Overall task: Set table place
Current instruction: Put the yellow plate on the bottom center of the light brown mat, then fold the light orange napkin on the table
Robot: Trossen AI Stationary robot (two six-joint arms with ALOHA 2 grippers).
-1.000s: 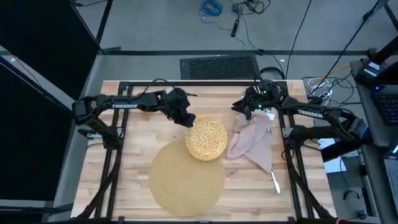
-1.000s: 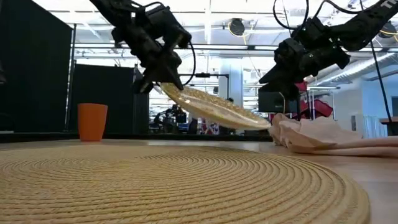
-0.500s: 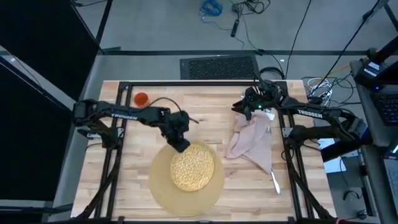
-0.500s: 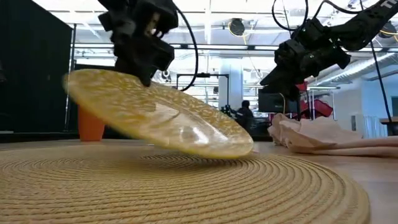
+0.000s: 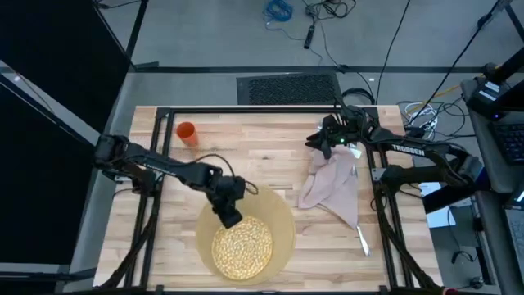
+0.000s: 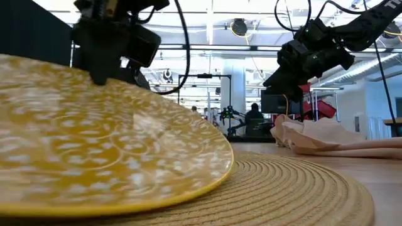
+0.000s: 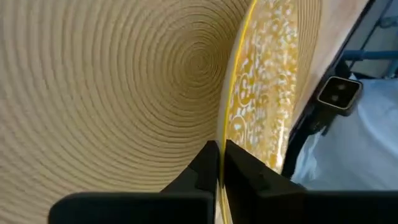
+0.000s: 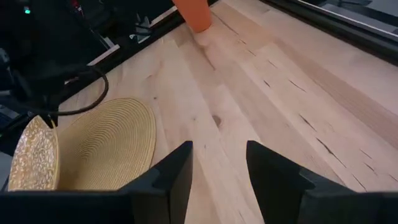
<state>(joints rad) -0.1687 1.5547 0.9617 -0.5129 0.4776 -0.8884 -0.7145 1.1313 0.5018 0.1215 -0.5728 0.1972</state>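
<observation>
Left gripper [image 5: 228, 215]: we see its fingers pinched on the rim of the round gold-speckled plate [image 5: 242, 245], held tilted above the big round tan woven mat [image 5: 281, 220].
Right gripper [image 5: 325, 141]: we see its fingers spread and empty, above the pinkish-grey cloth napkin [image 5: 332, 188].
Small orange cup [image 5: 187, 132]: far left of the pale wooden plank table [image 5: 270, 144].

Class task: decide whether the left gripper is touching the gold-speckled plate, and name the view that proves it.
Touching. The left wrist view shows the left gripper with both fingers closed on the plate rim, no gap, above the mat.
</observation>
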